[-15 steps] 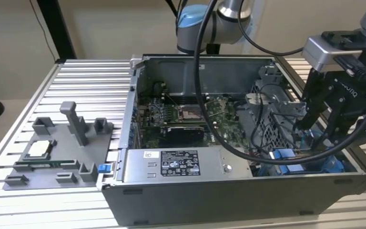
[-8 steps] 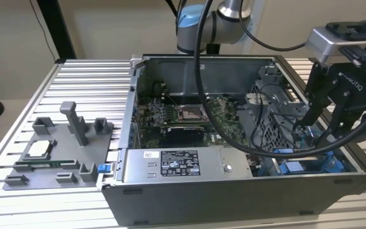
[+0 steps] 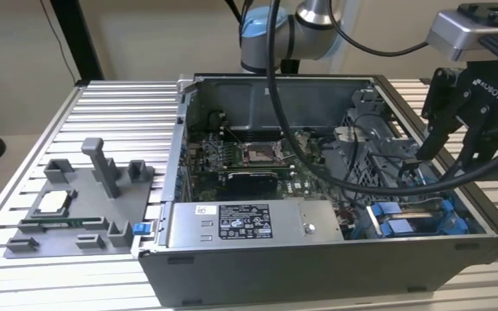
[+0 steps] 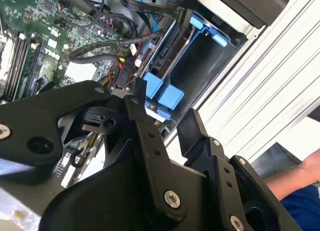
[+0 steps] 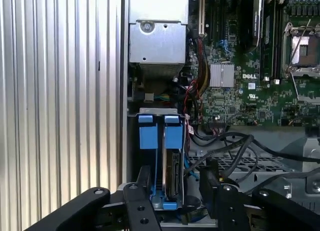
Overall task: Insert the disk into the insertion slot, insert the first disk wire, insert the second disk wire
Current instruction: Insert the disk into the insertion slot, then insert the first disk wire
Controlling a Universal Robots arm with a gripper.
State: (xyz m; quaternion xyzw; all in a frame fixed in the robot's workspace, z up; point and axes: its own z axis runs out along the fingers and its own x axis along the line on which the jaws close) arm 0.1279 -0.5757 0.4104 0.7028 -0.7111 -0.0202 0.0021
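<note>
The computer case (image 3: 318, 272) lies on its side on the slotted table (image 3: 119, 103) with the cover off, which gives the arm access to the interior from above. The gripper (image 5: 176, 178) hangs over the corner of the case that holds the insertion slot (image 5: 158, 111), at the end away from the power-supply box (image 3: 249, 222). Its fingers (image 5: 144, 183) stand apart, one on each side of the slot, and clamp nothing. The gap between them is wider than the disk, so neither pad appears to press on it. The disk (image 5: 172, 173) stands on edge inside the slot, next to the blue tabs (image 5: 148, 135). Judged from the first wrist view, it sits fully down in the rails, which locate it and keep it upright. Black cables (image 5: 225, 151) run from the motherboard (image 5: 250, 81) side past the slot. This routing keeps their ends near the disk, but whether either wire is plugged in cannot be determined. A person's arm (image 4: 295, 183) rests beyond the table edge, well apart from the slot.
</note>
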